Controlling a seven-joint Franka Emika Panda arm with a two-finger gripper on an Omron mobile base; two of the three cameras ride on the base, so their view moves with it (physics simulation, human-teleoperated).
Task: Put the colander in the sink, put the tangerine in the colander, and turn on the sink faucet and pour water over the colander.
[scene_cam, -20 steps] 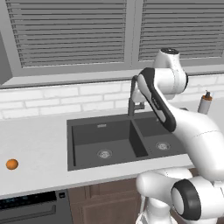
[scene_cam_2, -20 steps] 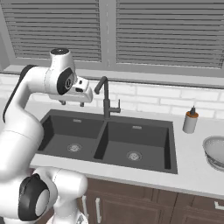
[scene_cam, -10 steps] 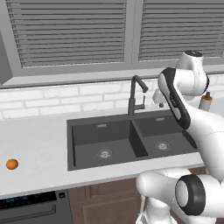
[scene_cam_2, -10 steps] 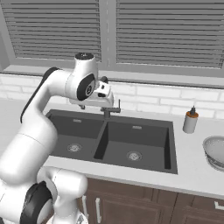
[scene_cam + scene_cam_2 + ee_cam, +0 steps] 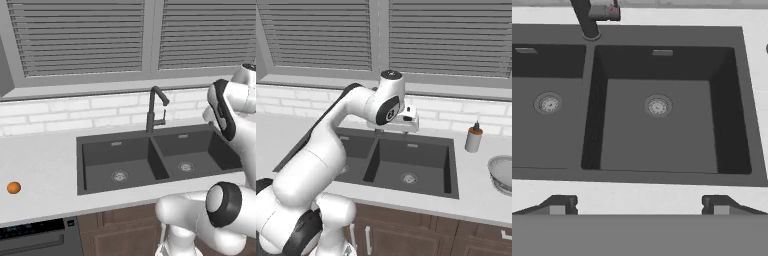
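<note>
Dark grey and double-basined, the sink (image 5: 657, 107) lies directly below the claw (image 5: 639, 204), whose camera looks straight down over the right basin. In the hand view the claw's two dark fingertips (image 5: 559, 205) stand far apart near the bottom corners, so it is wide open with nothing between them. A strip of pale counter (image 5: 637, 192) along the sink's front rim lies between the tips. Each basin shows a round steel drain, both basins bare.

The sink faucet (image 5: 587, 20) rises from the rear edge, beyond the claw and off to its left in the hand view, on the divider line between the two basins. In the right base view the hand hangs above the back of the sink, just in front of the white brick wall, with the faucet hidden behind it.

The colander (image 5: 502, 172) sits on the counter well to the right of the claw, past the sink's right rim, cut off by the edge of the right base view. A small soap bottle (image 5: 473, 138) stands near the wall between the claw and the colander.

The tangerine (image 5: 14, 187) rests on the counter far to the claw's left, well apart from the sink's left rim.
</note>
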